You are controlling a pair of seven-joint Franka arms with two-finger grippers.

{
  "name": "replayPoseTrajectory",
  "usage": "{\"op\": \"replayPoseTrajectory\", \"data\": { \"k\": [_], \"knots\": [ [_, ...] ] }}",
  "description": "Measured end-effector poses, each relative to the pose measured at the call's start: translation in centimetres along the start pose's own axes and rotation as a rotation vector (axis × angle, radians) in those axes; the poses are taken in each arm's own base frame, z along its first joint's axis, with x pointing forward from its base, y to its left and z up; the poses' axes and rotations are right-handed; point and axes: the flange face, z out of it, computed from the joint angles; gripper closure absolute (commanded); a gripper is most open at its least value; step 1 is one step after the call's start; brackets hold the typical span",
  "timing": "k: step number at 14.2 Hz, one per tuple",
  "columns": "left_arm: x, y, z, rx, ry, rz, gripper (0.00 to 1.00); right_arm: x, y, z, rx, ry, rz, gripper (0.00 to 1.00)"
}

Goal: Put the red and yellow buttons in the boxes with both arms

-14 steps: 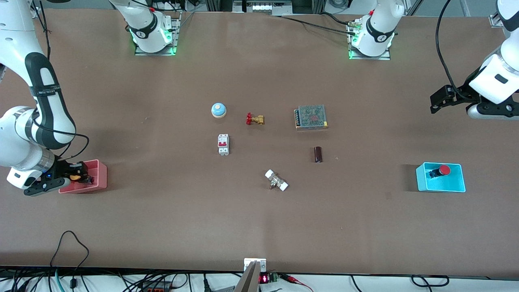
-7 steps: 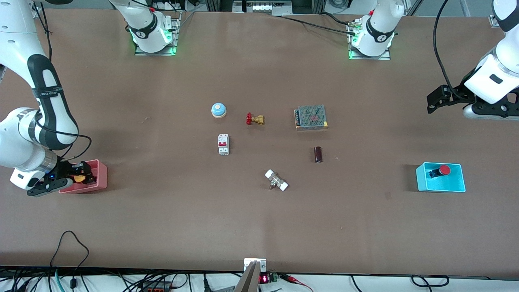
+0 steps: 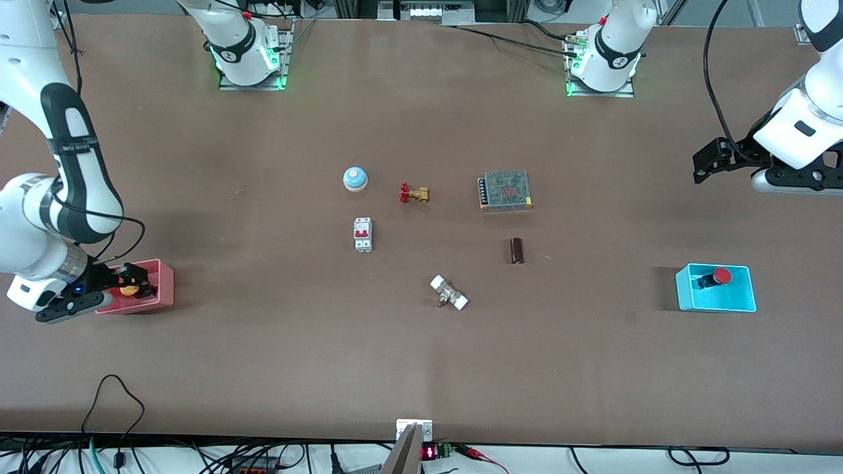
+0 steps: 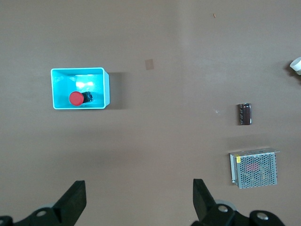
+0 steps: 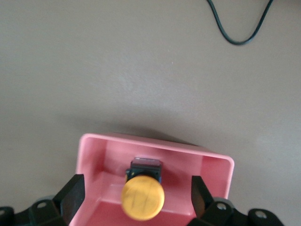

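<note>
— Two buttons, where?
— Yellow button [image 3: 129, 289] sits inside the pink box [image 3: 160, 284] at the right arm's end of the bench [image 3: 421, 368]. Red button [image 3: 718, 276] lies in the cyan box [image 3: 716, 300] at the left arm's end.
— Right pincer [image 3: 135, 281]?
— Over the pink box, fingers [image 5: 73, 195] spread wide either side of the yellow cap, not touching it, holding nothing.
— Left pincer [image 3: 703, 162]?
— In the air near the bench edge at its own end, wide open, empty.
— Mid-bench?
— Blue bell [image 3: 355, 178], brass valve [image 3: 414, 193], mesh power supply [image 3: 506, 190], breaker [image 3: 363, 234], dark cylinder [image 3: 517, 251], white-capped fitting [image 3: 449, 293].
</note>
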Motion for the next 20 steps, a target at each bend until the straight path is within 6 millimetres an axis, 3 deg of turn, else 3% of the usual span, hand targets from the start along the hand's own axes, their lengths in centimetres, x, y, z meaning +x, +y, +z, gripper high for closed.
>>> {"op": "replayPoseTrajectory", "data": {
  "k": [3,7,11,13,16,20],
  "knots": [
    [0.0,0.0,0.0,0.0,0.0,0.0,0.0,0.9,-2.2,-7.6,0.018,-0.022,-0.017,0.0],
    [0.0,0.0,0.0,0.0,-0.001,0.0,0.0,1.0,-8.1,-20.0,0.024,-0.039,0.133,0.0],
    [0.0,0.0,0.0,0.0,-0.001,0.0,0.0,-0.3,-13.5,-28.3,-0.004,-0.051,0.212,0.0],
    [0.0,0.0,0.0,0.0,-0.001,0.0,0.0,-1.2,-16.3,-30.6,-0.009,-0.098,0.238,0.0],
    [0.0,0.0,0.0,0.0,-0.003,0.0,0.0,-1.1,-19.8,-31.6,-0.01,-0.121,0.228,0.0],
    [-0.2,0.0,0.2,0.0,-0.017,0.0,0.0,-0.9,-20.0,-32.1,-0.025,-0.113,0.221,0.0]
  ]
}}
